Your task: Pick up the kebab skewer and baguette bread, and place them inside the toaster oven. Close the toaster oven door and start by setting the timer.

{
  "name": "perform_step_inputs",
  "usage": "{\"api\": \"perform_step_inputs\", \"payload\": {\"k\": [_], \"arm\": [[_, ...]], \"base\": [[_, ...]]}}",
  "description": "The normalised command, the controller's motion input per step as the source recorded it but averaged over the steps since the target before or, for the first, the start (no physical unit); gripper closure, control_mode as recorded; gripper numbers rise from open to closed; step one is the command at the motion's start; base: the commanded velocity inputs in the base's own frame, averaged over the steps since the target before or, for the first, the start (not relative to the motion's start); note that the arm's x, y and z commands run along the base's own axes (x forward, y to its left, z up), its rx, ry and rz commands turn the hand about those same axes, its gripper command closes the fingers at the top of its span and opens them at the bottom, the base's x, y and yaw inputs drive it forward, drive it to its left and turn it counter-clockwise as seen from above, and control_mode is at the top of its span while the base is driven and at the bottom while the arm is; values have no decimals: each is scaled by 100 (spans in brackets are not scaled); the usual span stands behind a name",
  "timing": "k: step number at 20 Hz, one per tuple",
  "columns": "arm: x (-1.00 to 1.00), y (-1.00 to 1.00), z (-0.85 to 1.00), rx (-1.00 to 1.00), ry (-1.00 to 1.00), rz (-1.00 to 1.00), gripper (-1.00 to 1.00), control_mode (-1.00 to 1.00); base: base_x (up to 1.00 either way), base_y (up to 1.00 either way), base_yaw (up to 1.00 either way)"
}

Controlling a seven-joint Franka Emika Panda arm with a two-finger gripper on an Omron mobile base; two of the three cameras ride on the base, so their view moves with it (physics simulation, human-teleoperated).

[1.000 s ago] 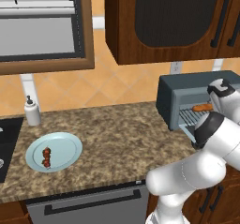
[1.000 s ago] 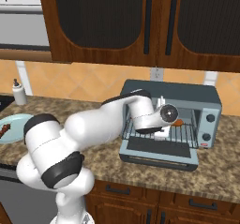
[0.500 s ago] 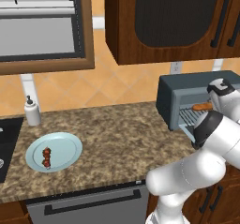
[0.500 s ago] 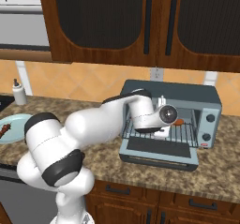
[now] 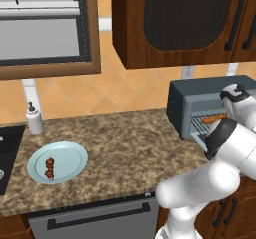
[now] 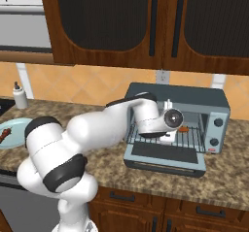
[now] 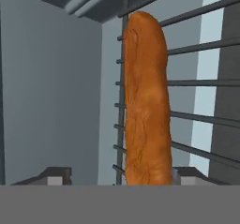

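Observation:
The baguette bread [image 7: 145,101] lies on the wire rack inside the toaster oven [image 6: 194,95], and shows as an orange loaf [image 5: 215,118] through the opening. My gripper [image 7: 122,175] reaches into the oven with its fingers spread on either side of the loaf's near end; the left fingertip [image 7: 56,174] stands well clear of it. The toaster oven door [image 6: 165,156] hangs open, folded down flat in front. Far to the left, the kebab skewer [image 5: 50,168] rests on a light blue plate [image 5: 70,155] on the counter.
A white soap bottle [image 5: 34,119] stands by the wall behind the plate. Dark wooden cabinets [image 6: 146,22] hang low over the oven. A black stovetop [image 5: 7,153] borders the counter's left end. The oven's knobs [image 6: 215,131] sit on its right side.
The jaws have spread wider and let go of the baguette, which now rests on the rack. The arm has hardly moved.

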Motion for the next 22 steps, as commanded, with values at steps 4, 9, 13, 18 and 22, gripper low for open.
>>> {"api": "perform_step_inputs", "payload": {"k": [4,9,13,18,22], "arm": [[-27,-18,-17,-4,0,0,-100,-100],[-68,-6,24,-2,0,0,-100,-100],[-56,53,92,-10,2,10,-100,-100],[-56,99,87,-26,20,25,-100,-100],[-65,100,39,-27,14,29,-100,-100]], "base": [[0,0,0],[0,0,0],[0,0,0],[0,0,0],[0,0,0]]}}
